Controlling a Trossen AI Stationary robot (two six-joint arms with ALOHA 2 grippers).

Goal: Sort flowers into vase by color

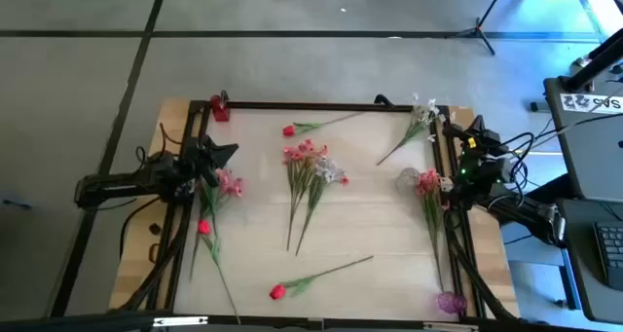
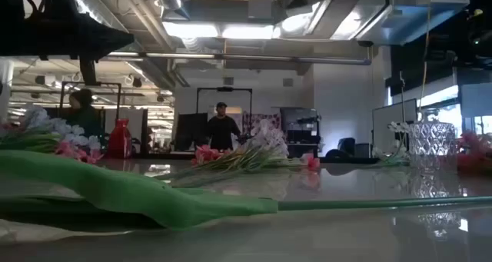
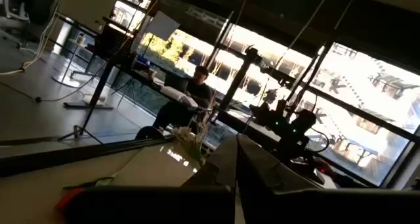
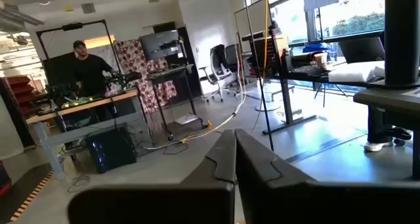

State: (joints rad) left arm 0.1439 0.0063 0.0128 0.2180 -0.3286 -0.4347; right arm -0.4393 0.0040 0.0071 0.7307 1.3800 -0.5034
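Observation:
Green-stemmed flowers lie flat on the table. In the high view, a pink and white bunch [image 1: 310, 166] lies mid-table and a pink spray [image 1: 231, 184] lies beside my left gripper [image 1: 222, 155]. Red buds lie at the far side [image 1: 289, 130], left [image 1: 203, 227] and near side [image 1: 277, 291]. A white spray [image 1: 423, 113] lies far right and a pink spray [image 1: 428, 182] lies next to my right gripper [image 1: 456, 168]. Both grippers are shut and hold nothing, with fingers together in the left wrist view [image 3: 235, 159] and the right wrist view [image 4: 235, 152].
A red vase [image 1: 220, 109] stands at the far left corner, a clear vase [image 1: 407, 181] right of centre, and a purple vase [image 1: 451, 301] at the near right corner. A black frame [image 1: 321, 106] borders the table. People show in the room beyond.

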